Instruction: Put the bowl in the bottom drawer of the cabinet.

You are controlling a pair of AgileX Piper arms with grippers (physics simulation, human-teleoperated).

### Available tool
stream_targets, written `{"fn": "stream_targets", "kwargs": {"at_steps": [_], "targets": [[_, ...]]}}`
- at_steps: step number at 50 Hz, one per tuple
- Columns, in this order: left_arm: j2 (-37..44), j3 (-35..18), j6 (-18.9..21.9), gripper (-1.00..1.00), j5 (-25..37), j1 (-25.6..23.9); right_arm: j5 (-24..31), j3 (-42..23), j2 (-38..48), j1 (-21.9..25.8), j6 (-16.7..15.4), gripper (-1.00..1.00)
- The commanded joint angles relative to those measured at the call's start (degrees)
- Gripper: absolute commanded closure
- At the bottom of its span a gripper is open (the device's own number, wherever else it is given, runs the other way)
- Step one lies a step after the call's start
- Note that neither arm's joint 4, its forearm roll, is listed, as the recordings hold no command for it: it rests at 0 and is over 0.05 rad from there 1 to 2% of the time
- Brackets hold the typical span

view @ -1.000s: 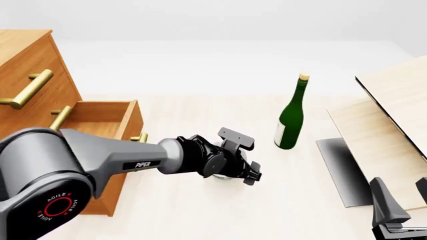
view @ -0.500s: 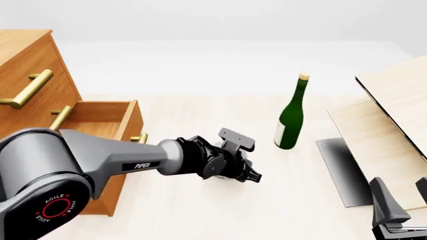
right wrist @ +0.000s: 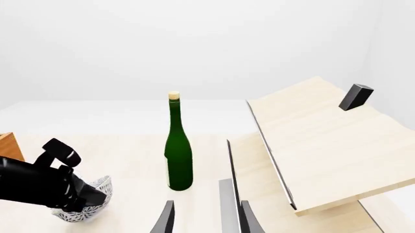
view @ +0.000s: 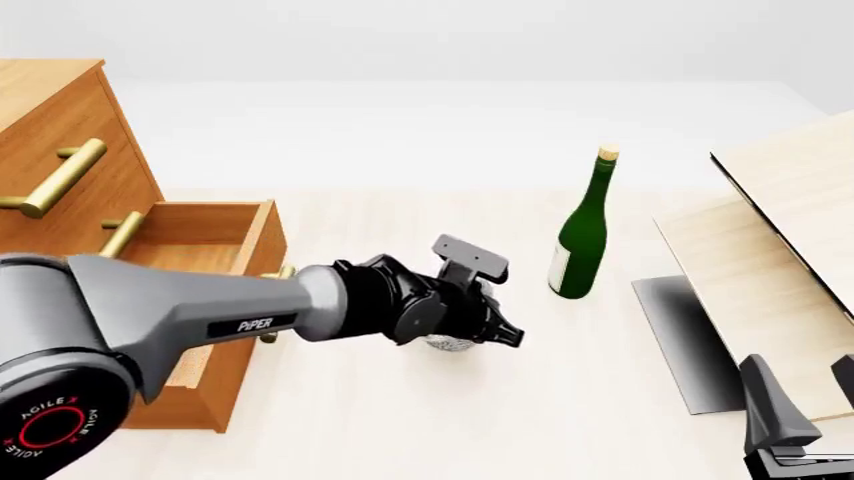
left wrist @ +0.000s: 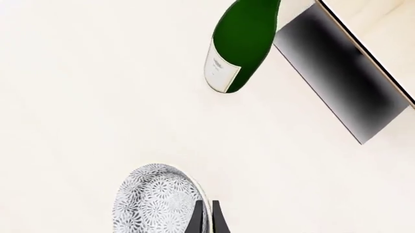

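Far left in the front view: the cabinet [view: 47,150], tall and orange-brown, with brass bar handles [view: 56,180] on the upper drawers. Below, the bottom drawer [view: 200,290] pulled out toward the table's middle, open at the top, nothing visible inside.

Next to the right: the left gripper [view: 505,335], clamped narrow on the rim of the bowl [view: 447,343]. In the left wrist view, two dark fingers [left wrist: 198,219] pinching the bowl's [left wrist: 155,204] near wall, one inside, one outside. Since a second ago: left arm swung so that its base joint sits lower and farther left in the front view, wrist slightly higher, bowl carried a touch toward the drawer and apparently raised off the table [view: 400,420], though contact underneath hard to judge. Bowl tilted in the right wrist view [right wrist: 87,204], speckled wall showing beneath the black gripper [right wrist: 91,196].

Right of that: the green bottle [view: 582,240], upright, near the bowl but apart, unchanged. Farther right: pale boards [view: 787,260] leaning, unchanged. Bottom right corner: the right gripper [view: 801,400], fingers [right wrist: 165,221] parted fairly wide, holding nothing, same place as before.
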Motion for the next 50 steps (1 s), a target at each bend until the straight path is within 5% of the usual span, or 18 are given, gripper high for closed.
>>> {"fn": "stream_targets", "kwargs": {"at_steps": [1, 33, 50], "targets": [[-4.1, 0.4, 1.5, 1.00, 0.1, -0.1, 0.0, 0.0, 0.0, 0.0, 0.0, -1.00], [-18.3, 8.3, 0.6, 1.00, -2.5, 4.7, 0.0, 0.0, 0.0, 0.0, 0.0, -1.00], [-23.3, 8.5, 3.0, 1.00, 1.2, 7.3, 0.0, 0.0, 0.0, 0.0, 0.0, -1.00]]}}
